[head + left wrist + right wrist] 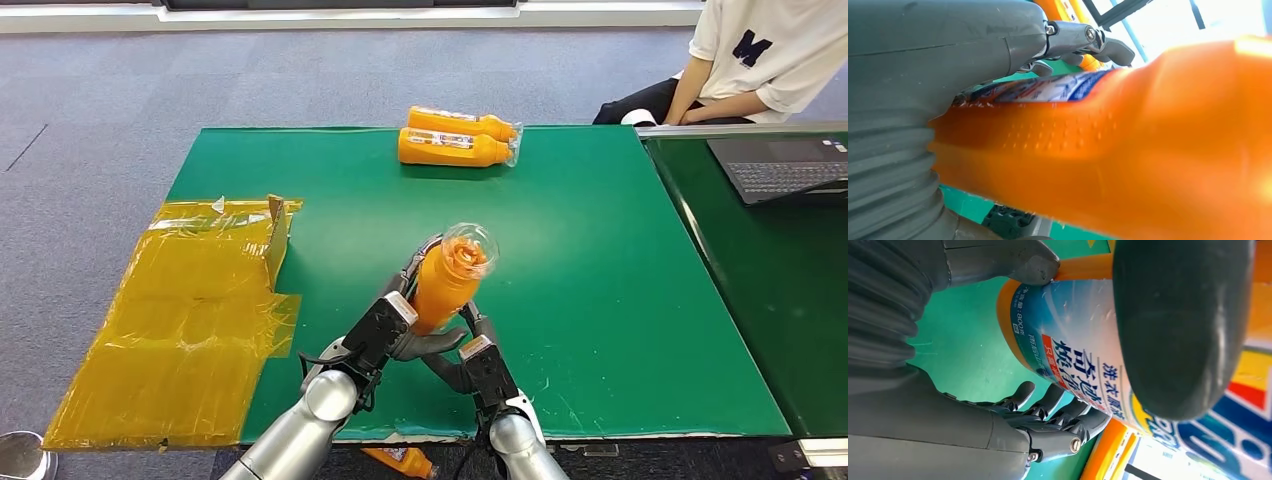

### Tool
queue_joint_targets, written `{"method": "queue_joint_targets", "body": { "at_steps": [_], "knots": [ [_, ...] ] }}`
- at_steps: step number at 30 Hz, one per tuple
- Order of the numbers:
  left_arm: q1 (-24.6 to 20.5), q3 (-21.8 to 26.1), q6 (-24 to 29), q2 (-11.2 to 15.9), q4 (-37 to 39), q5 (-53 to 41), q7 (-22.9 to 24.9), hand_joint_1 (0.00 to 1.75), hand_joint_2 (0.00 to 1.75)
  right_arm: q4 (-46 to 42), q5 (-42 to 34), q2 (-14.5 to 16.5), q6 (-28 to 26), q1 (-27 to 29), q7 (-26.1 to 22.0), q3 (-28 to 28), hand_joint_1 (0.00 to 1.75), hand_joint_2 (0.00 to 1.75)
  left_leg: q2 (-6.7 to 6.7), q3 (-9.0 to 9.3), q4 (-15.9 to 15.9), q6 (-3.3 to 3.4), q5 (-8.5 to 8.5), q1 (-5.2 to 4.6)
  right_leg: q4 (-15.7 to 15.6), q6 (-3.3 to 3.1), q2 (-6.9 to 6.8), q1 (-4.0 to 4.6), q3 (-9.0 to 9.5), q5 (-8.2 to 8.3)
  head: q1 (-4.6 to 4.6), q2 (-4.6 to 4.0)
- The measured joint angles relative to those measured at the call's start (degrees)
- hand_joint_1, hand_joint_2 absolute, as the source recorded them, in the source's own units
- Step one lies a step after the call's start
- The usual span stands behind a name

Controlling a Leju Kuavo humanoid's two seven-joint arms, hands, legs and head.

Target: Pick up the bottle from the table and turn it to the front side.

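An orange detergent bottle (445, 285) with a clear cap is lifted above the green table (620, 300), tilted with its cap up and toward me. My left hand (383, 328) grips its body from the left; in the left wrist view the bottle (1148, 150) lies against the palm (923, 65), with fingers over its label. My right hand (478, 365) holds the bottle's lower end. In the right wrist view the thumb (1013, 260) touches the base rim of the bottle (1073, 325) and the dark fingers (1048, 410) curl beneath it. A blue and white label faces that camera.
Two more orange bottles (460, 138) lie wrapped together at the table's far edge. Yellow taped cardboard (190, 310) covers the left end. A person (760, 50) sits at the far right by a laptop (780, 165). Another bottle (400, 462) lies on the floor below the front edge.
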Motion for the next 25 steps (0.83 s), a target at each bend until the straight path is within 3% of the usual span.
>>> {"method": "queue_joint_targets", "body": {
  "at_steps": [8, 15, 19, 25],
  "knots": [
    [-0.86, -0.36, -1.22, -0.36, 0.49, 0.47, 0.35, 0.0, 1.75, 0.63, 0.0, 0.03, 0.02, -0.02, 0.01, 0.0, 1.75, 1.75, -0.02, -0.01, 0.0, 0.0, 0.0, 0.0, 0.0, 0.0, 0.0, 0.0, 0.0, 0.0, 0.0, 0.0],
    [-4.59, -1.63, -6.56, -1.27, 2.6, 4.75, 2.72, 0.04, 1.75, 3.39, -0.3, 0.53, -0.81, -1.09, -0.13, -0.1, 1.75, 1.75, -0.01, -0.02, 0.0, -0.03, 0.03, 0.0, 0.0, 0.0, -0.01, 0.0, 0.0, 0.01, 0.0, 0.0],
    [-6.05, -2.28, -7.32, -1.68, 3.86, 5.48, 3.66, 1.75, 1.75, 5.22, -0.24, 1.08, -1.73, -1.76, -0.19, -0.14, 1.75, 1.75, -0.01, -0.02, 0.0, -0.04, 0.03, 0.0, 0.0, -0.01, 0.0, 0.0, -0.02, 0.02, 0.0, 0.0],
    [-8.21, -3.89, -6.83, -1.97, 6.59, 5.16, 3.38, 1.75, 1.75, 6.13, -0.3, 1.35, -2.21, -2.02, -0.06, -0.82, 1.75, 1.75, 0.0, -0.03, 0.0, -0.04, 0.03, 0.0, 0.01, -0.01, 0.0, 0.0, -0.03, 0.02, 0.0, 0.01]
  ]
}}
